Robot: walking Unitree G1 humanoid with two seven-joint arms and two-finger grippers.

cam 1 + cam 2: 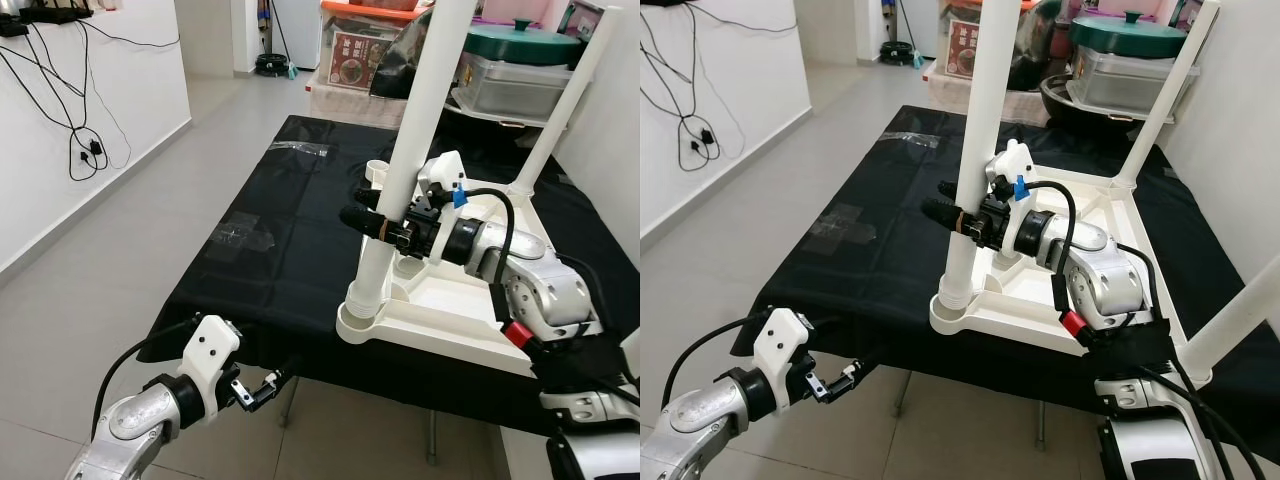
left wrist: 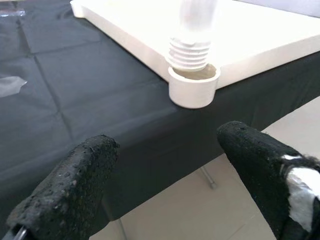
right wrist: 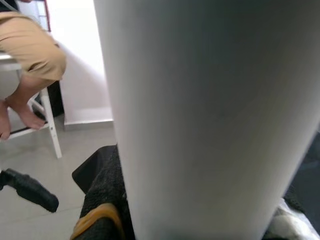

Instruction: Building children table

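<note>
White plastic tabletop (image 1: 470, 300) laid upside down on black cloth-covered table (image 1: 280, 250). Tall white plastic leg (image 1: 405, 160) stood in corner socket (image 1: 365, 322) at tabletop's 7 o'clock; thread seen partly above socket. Right gripper (image 1: 385, 225) clamped on leg low down. Left gripper (image 1: 262, 388) held apart, empty, just off table edge at 7 o'clock. Leg best kept vertical while turned; tilt risks cross-threading. 2 other legs already fitted.

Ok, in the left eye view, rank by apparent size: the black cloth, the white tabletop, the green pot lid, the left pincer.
1. Black cloth, largest.
2. White tabletop, upside down on the cloth.
3. Green pot lid; it sits far back, so it looks smaller than it is.
4. Left pincer, smallest, though nearest the camera.
</note>
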